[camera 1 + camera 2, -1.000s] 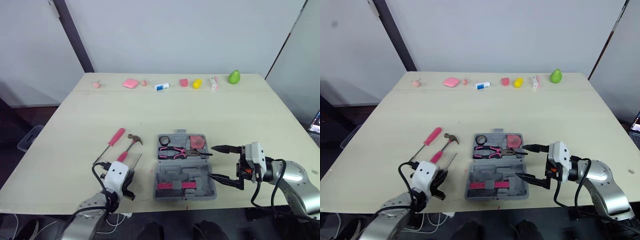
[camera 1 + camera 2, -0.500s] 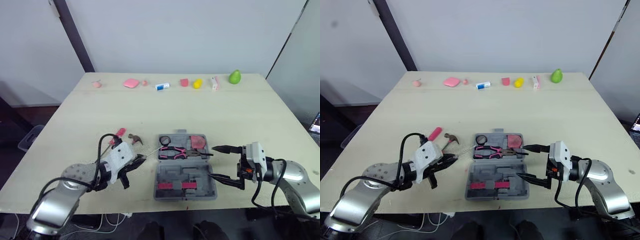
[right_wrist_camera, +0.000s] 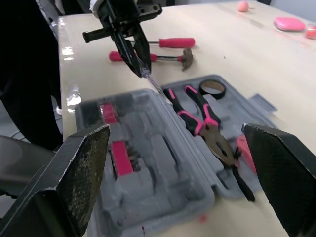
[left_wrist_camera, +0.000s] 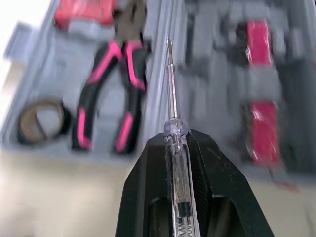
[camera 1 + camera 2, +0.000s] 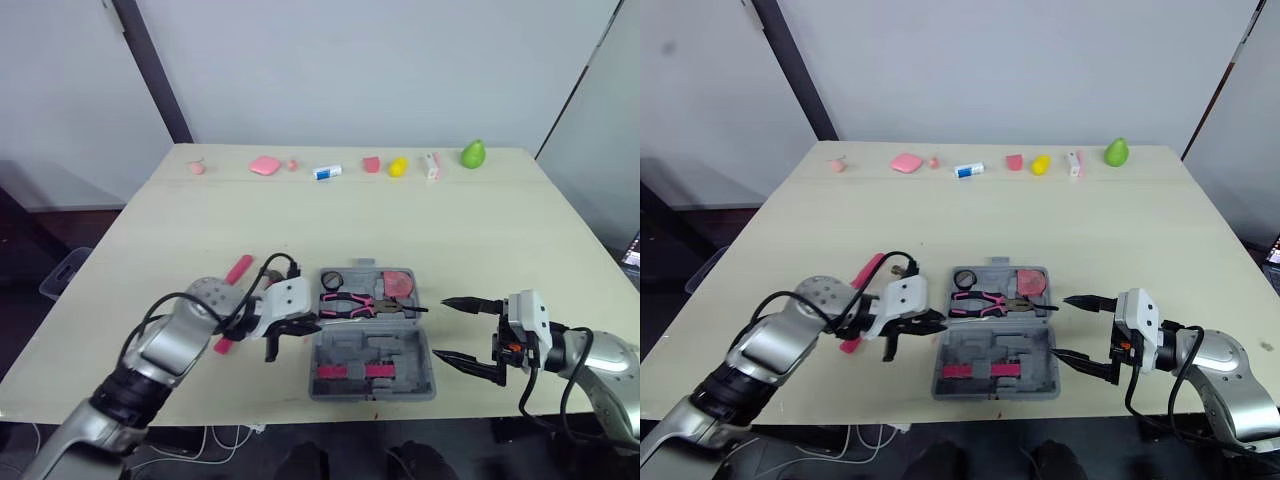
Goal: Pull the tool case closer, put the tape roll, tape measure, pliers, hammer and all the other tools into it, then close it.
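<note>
The open tool case [image 5: 372, 343] lay flat at the near middle of the table [image 5: 450, 230], its front wall close to the table's near edge. Just right of it, the right gripper [image 5: 438, 328] hung low over the tabletop with its fingers spread wide, holding nothing, with bare surface around it out to the right edge. At the case's left side, the left gripper [image 4: 177, 136] was clamped on a clear-handled screwdriver [image 4: 171, 98], whose tip reached over the ridge between the case's two halves. The near half held moulded slots with pink inserts. The far half carried the pliers [image 5: 360, 303] lying across it, the tape roll [image 5: 333, 280] in its far left corner and the tape measure [image 5: 398, 283] in its far right corner. Left of the case, the hammer [image 3: 158, 58] and a pink-handled screwdriver [image 5: 238, 269] lay on the table outside it, the left arm reaching over them. Beyond the case stretched a broad bare run of tabletop. Along the far edge stood a row of small objects, among them a green fruit [image 5: 471, 154].
</note>
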Action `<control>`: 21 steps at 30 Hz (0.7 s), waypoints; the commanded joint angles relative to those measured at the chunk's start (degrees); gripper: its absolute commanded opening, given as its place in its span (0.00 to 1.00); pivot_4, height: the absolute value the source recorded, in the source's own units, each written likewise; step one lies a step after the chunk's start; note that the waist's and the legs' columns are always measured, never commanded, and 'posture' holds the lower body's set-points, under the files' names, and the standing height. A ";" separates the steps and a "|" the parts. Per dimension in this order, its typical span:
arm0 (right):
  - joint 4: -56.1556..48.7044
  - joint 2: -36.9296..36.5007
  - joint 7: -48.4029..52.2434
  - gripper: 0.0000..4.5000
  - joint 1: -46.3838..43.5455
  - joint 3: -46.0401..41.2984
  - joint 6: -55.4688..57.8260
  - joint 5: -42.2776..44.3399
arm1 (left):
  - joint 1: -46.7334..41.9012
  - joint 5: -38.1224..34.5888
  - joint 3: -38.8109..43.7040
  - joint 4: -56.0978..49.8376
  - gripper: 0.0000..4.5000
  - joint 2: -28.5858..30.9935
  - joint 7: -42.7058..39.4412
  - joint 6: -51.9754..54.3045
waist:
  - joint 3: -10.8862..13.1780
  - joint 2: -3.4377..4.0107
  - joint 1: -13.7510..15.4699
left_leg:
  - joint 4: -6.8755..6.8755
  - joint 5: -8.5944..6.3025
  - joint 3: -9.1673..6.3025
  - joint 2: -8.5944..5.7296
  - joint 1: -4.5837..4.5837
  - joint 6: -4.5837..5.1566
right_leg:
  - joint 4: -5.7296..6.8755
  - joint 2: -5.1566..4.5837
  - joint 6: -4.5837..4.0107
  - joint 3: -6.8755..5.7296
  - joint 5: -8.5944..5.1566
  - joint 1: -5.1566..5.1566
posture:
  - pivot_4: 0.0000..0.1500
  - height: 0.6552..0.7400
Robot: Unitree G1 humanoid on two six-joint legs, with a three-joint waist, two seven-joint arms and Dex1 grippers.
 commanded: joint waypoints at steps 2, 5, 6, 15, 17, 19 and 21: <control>-1.76 -1.00 -1.06 1.00 0.96 -1.67 -0.16 -0.52 | -4.85 0.30 -3.02 -0.61 0.01 -2.44 -2.53 5.82 | 0.00 0.00 -0.38 | -0.01 0.00 -0.02 0.02 0.01 0.00 | 0.02 0.04 0.00 0.00 0.00 -0.01 | 1.00 1.00; -1.37 -0.42 -1.51 1.00 1.41 -1.61 -1.48 -0.98 | -7.88 2.66 -6.58 0.19 0.01 -2.39 -4.99 7.11 | 0.00 0.00 -0.44 | 0.00 0.00 -0.07 0.02 0.00 0.00 | 0.04 0.07 0.00 -0.03 0.00 0.00 | 1.00 1.00; -1.33 -0.35 -1.60 1.00 1.53 -1.59 -1.71 -1.07 | -8.33 3.11 -7.23 0.28 0.01 -2.36 -5.42 6.89 | 0.00 0.00 -0.56 | 0.00 0.00 -0.08 0.02 0.00 0.00 | 0.04 0.08 0.00 -0.02 0.00 0.00 | 1.00 1.00; -0.18 1.02 -2.16 1.00 4.23 -2.17 -5.35 -1.86 | -14.78 7.55 -12.14 4.04 0.01 -7.28 -5.72 9.15 | 0.00 0.00 -0.07 | 0.05 0.00 -0.09 0.00 -0.07 0.00 | 0.01 0.10 0.02 0.04 -0.01 0.00 | 1.00 1.00; 0.23 1.11 -2.16 1.00 4.51 -2.13 -6.05 -2.03 | -15.53 8.09 -12.85 4.26 0.01 -7.99 -6.23 9.60 | 0.00 0.00 -0.15 | 0.05 0.00 -0.09 0.00 -0.06 0.00 | 0.02 0.10 0.02 0.05 0.00 0.00 | 1.00 1.00; 0.49 1.23 -2.21 1.00 4.65 -2.05 -6.53 -2.18 | -15.91 8.60 -13.54 4.20 0.01 -8.42 -6.59 10.09 | 0.00 0.00 -0.31 | 0.05 0.00 -0.10 0.01 -0.05 0.00 | 0.02 0.11 0.01 0.04 -0.01 0.00 | 1.00 1.00; 0.80 1.36 -2.28 1.00 4.75 -1.86 -7.11 -2.36 | -16.15 9.65 -14.37 4.46 0.01 -8.72 -6.48 9.92 | 0.00 0.00 -0.46 | 0.05 0.00 -0.13 0.01 -0.05 0.00 | 0.04 0.13 0.01 0.04 -0.01 0.00 | 1.00 1.00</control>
